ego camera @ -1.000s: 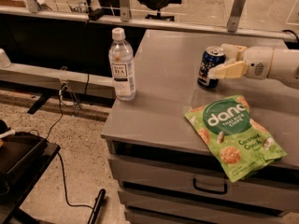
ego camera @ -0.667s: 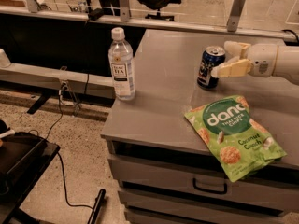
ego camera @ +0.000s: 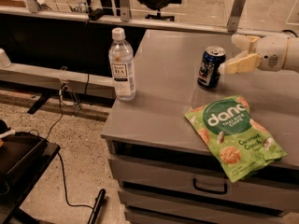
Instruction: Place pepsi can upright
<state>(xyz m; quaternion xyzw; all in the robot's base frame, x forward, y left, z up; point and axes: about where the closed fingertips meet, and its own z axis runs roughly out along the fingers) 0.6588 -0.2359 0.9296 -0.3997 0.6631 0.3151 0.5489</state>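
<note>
The pepsi can (ego camera: 211, 67), dark blue with a silver top, stands upright on the grey cabinet top (ego camera: 163, 78), right of the middle. My gripper (ego camera: 228, 54) reaches in from the right edge, just right of the can. Its cream fingers (ego camera: 240, 64) are spread apart and hold nothing. The near fingertip is close beside the can's right side; I cannot tell whether it touches.
A clear tea bottle (ego camera: 122, 65) with a white cap stands near the cabinet's left edge. A green chips bag (ego camera: 233, 134) lies at the front right, close in front of the can. Drawers (ego camera: 196, 181) are below; cables lie on the floor and a dark table stands at left.
My gripper has drawn back to the right, off the can. The can stays upright in the same spot.
</note>
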